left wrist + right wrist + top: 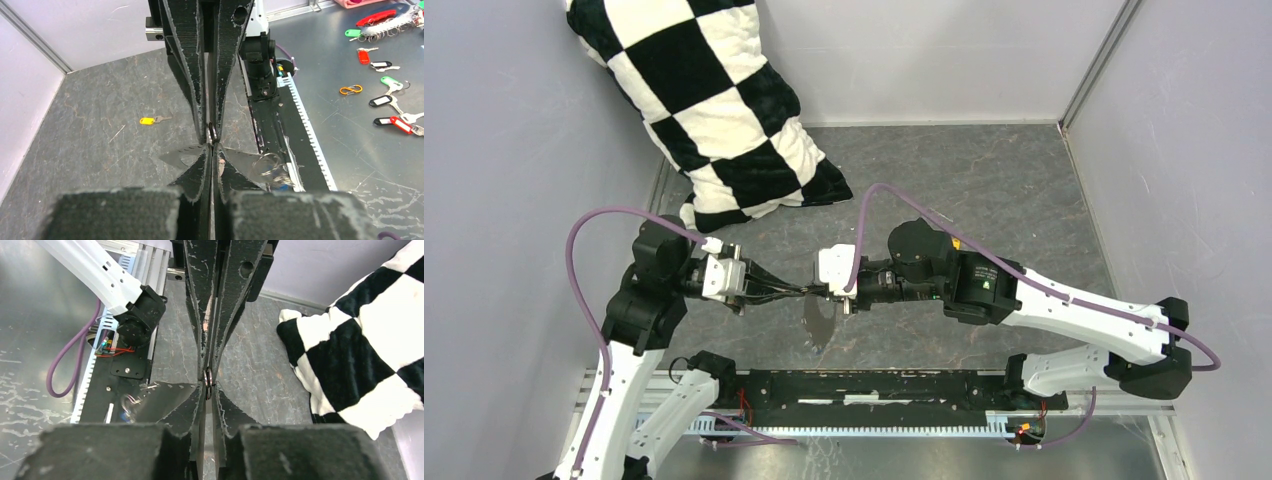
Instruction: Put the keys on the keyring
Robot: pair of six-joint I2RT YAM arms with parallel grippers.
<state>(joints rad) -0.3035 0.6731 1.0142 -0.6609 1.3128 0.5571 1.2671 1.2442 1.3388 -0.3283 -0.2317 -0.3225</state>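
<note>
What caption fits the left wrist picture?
The left gripper and right gripper pinch the keyring tip to tip; the yellow key lies on the table.

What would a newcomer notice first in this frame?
The left claw and right claw meet tip to tip above mid-table, both shut on a small dark ring. A black-and-white checkered pillow fills the far left corner, and a yellow-headed key lies alone on the grey table.

No text legible, green mark (987,286) on right arm (1074,305) unreadable
</note>
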